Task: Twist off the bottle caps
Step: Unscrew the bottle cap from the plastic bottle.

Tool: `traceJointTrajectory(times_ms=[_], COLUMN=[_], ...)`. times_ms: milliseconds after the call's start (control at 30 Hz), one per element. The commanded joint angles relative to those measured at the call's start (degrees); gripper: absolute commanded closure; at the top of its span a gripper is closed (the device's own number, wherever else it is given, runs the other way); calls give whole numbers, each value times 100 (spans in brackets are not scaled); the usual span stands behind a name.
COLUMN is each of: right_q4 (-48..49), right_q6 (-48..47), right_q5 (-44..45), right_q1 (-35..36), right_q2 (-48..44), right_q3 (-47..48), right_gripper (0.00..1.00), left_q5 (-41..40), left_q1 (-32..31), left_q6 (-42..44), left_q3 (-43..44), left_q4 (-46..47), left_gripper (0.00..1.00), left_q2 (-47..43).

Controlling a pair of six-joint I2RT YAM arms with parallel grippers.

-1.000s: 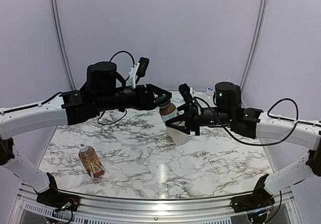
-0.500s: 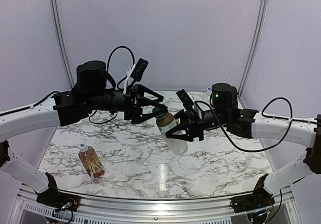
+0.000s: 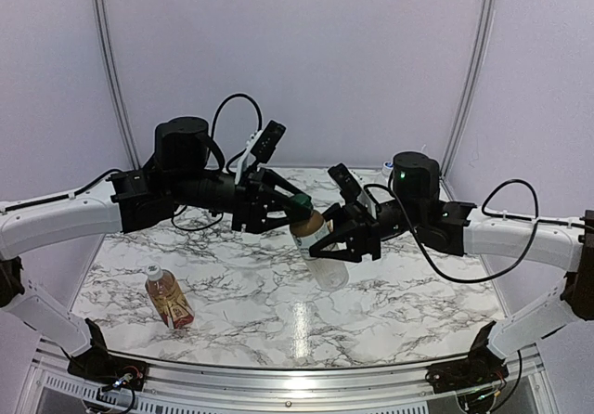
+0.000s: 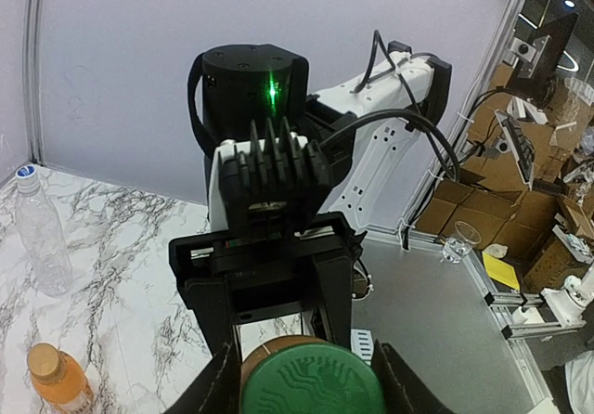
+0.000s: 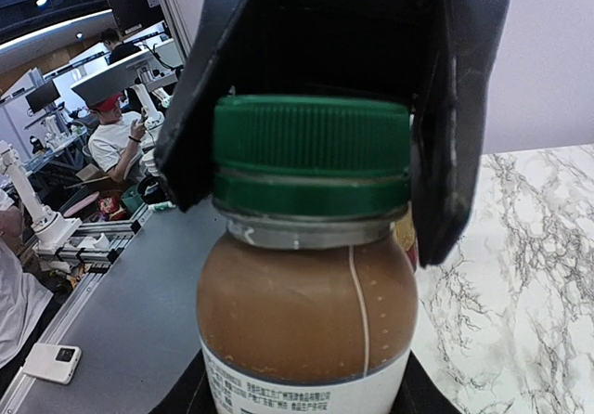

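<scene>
A short bottle point(image 3: 317, 247) of brown drink with a white label hangs tilted above the table, and my right gripper point(image 3: 340, 243) is shut on its body. Its dark green cap point(image 3: 302, 212) is between the part-open fingers of my left gripper point(image 3: 296, 206), which comes in from the left. In the left wrist view the green cap point(image 4: 314, 382) fills the gap of the left gripper point(image 4: 311, 388), a finger on each side. The right wrist view shows the cap point(image 5: 311, 154) on the bottle point(image 5: 302, 312), the left arm's black fingers point(image 5: 447, 108) on either side of it, and my right gripper point(image 5: 303, 401) low on the label.
An amber tea bottle point(image 3: 169, 298) with a red label lies on the marble table point(image 3: 418, 293) at the front left. An orange juice bottle point(image 4: 58, 377) stands nearer the middle of the table, and a tall clear bottle point(image 4: 42, 233) near the far right corner, behind the right arm.
The left gripper let go of the green cap, opened wide, turned back at the wrist, and is closing on the cap again. The right arm shifted the bottle slightly toward the front of the table.
</scene>
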Motion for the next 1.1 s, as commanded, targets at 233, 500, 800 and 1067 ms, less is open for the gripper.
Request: traceJointTrajectory(times_ms=[233,500,800,1067], right_q4=[196,205,138,-451], right_q6=[69,52,-4,-270], right_q5=[-121,-130,-117,973], right_q1=[-45,-47,-46,-50], right_q2=[83,114,123,26], right_q3=[14,16,12,174], right_gripper=[79,79,80,82], left_q5=[11,-57,14,-632], left_q1=[60,78,141,164], left_q6=[-105,-128,-282,-700], left_q3=[109,79,84,9], left_q4=[206,226,325,358], left_gripper=[36,45,65,90], left_q2=[-71,-124,-96,-183])
